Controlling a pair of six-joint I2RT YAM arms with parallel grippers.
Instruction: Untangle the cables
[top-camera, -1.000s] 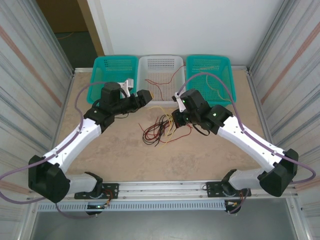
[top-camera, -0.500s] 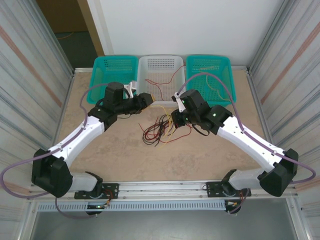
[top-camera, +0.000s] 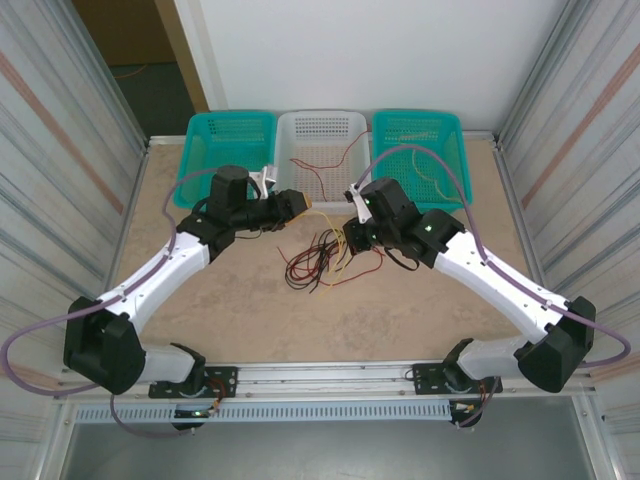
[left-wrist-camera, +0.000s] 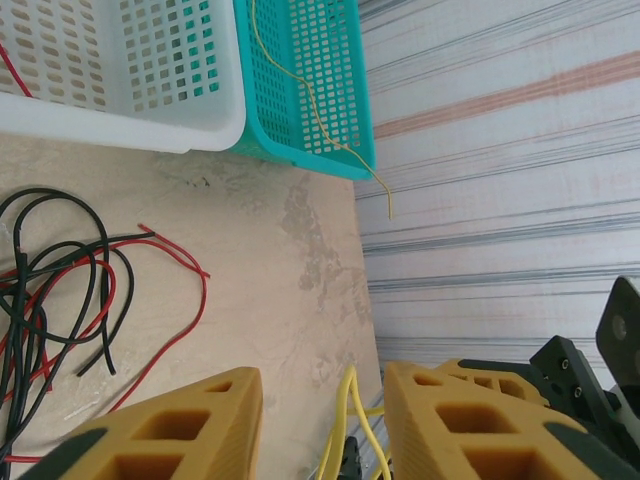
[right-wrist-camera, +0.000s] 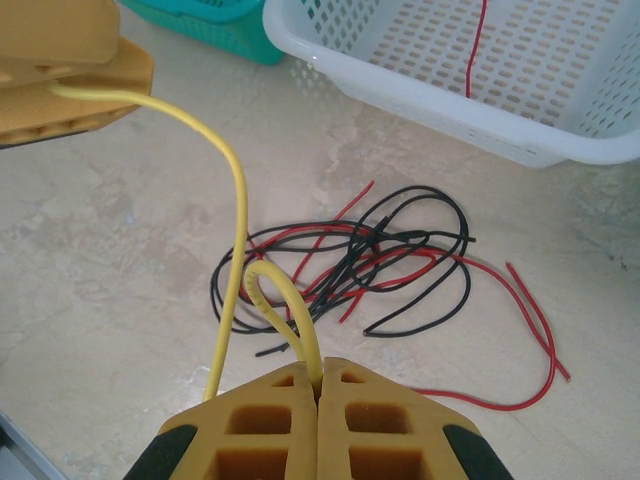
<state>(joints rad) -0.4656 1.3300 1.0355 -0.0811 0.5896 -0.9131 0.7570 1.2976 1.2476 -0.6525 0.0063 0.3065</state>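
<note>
**Top external:** The left gripper (top-camera: 297, 203) and the right gripper (top-camera: 352, 234) face each other mid-frame, with a yellow cable (top-camera: 322, 212) strung between them. The tangle of red and black cables (top-camera: 318, 262) lies on the table (top-camera: 230, 310) just below them, in front of the white basket (top-camera: 322, 128).

**Left wrist:** The left gripper (left-wrist-camera: 323, 385) sits at the bottom edge with its jaws spread, and the yellow cable (left-wrist-camera: 346, 415) is in the gap. The tangle of red and black cables (left-wrist-camera: 60, 280) is at the left. The white basket (left-wrist-camera: 150, 130) and a teal basket (left-wrist-camera: 300, 70) are along the top, with a yellow wire (left-wrist-camera: 345, 150) draped over the teal rim.

**Right wrist:** The right gripper (right-wrist-camera: 320, 375) is at bottom centre, its fingers pressed together and pinching a loop of the yellow cable (right-wrist-camera: 238, 200). The cable rises to the left gripper (right-wrist-camera: 70, 80) at upper left. The tangle of red and black cables (right-wrist-camera: 350, 260) lies mid-frame. The white basket (right-wrist-camera: 420, 100) beyond it holds a red wire (right-wrist-camera: 475, 50).
</note>
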